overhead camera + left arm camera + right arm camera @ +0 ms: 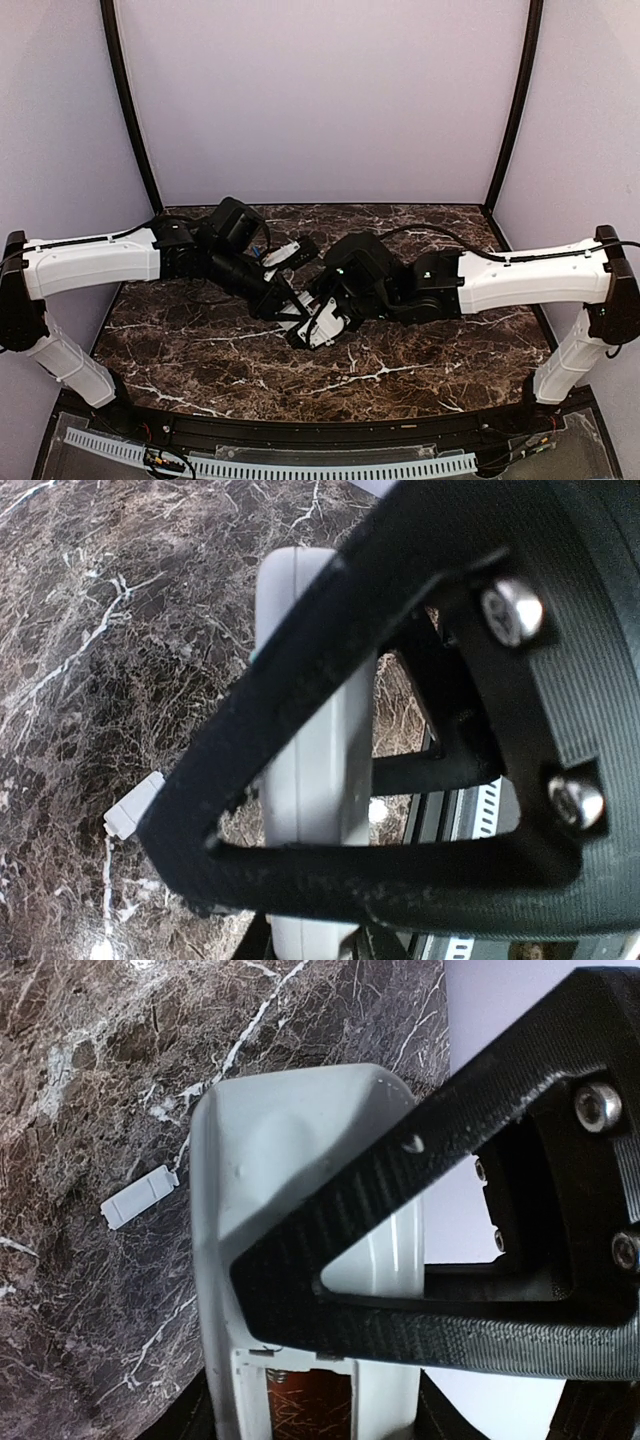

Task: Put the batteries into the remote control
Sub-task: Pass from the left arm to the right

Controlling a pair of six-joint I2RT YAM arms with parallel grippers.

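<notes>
Roughly at the centre of the overhead view, the left gripper (pixel 295 316) and right gripper (pixel 331 317) meet nose to nose over the remote control (pixel 322 331). The left gripper's jaws are clamped on the remote. In the left wrist view one black finger (pixel 300 690) slants across the pale casing, which runs top to bottom through the middle of the frame.

The right gripper's jaws are clamped on the remote too. Its wrist view shows one finger (pixel 400 1190) crossing diagonally in front of the remote, and the other is partly visible behind it.

In that same view the remote lies with its rounded back facing the camera. At the bottom edge the battery compartment (pixel 298 1392) stands open. Inside is a reddish-brown shape (pixel 300 1408) that may be a battery, though the view is too cramped to be sure.

Left of the remote in both wrist views, a small grey tab (pixel 140 1198) lies flat on the dark marble table (pixel 200 350), apart from the handset.
</notes>
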